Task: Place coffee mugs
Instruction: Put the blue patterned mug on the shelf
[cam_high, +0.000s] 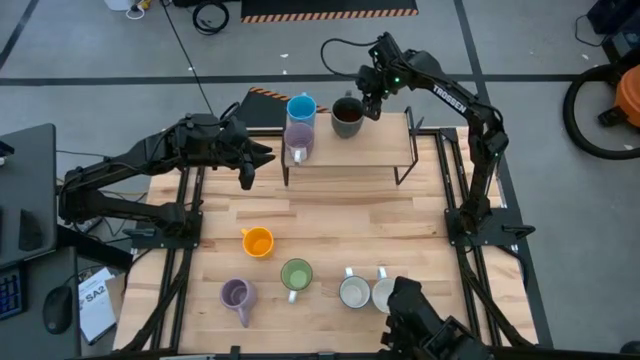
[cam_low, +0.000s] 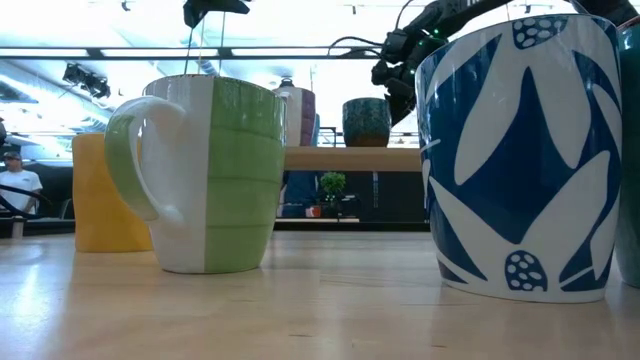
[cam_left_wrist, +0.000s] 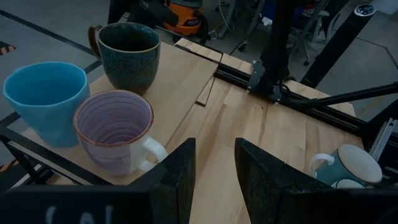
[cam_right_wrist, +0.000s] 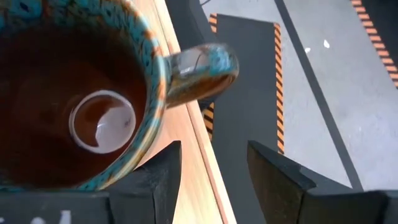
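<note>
Three coffee mugs stand upright on a raised wooden shelf (cam_high: 360, 150) at the table's far side: a blue one (cam_high: 301, 108), a lilac one (cam_high: 298, 143) and a dark teal one (cam_high: 347, 117). My right gripper (cam_right_wrist: 214, 180) hovers open just above and beside the dark mug (cam_right_wrist: 74, 93). It slants down, and the mug's handle (cam_right_wrist: 199, 65) lies beyond its fingertips with nothing between them. My left gripper (cam_left_wrist: 214, 180) waits open at the shelf's left end (cam_high: 248, 165), facing the three mugs. Orange (cam_high: 258, 242), green (cam_high: 296, 275), lilac (cam_high: 237, 295), teal and blue-patterned white mugs (cam_high: 368, 292) stand on the table's near half.
The shelf rests on thin black metal legs (cam_high: 408, 160). The dark mug stands close to the shelf's far edge, with floor and striped tape beyond it. Bare wood lies between the shelf and the near row of mugs. A green mug (cam_low: 200, 180) and a blue-patterned white mug (cam_low: 520, 150) fill the low view.
</note>
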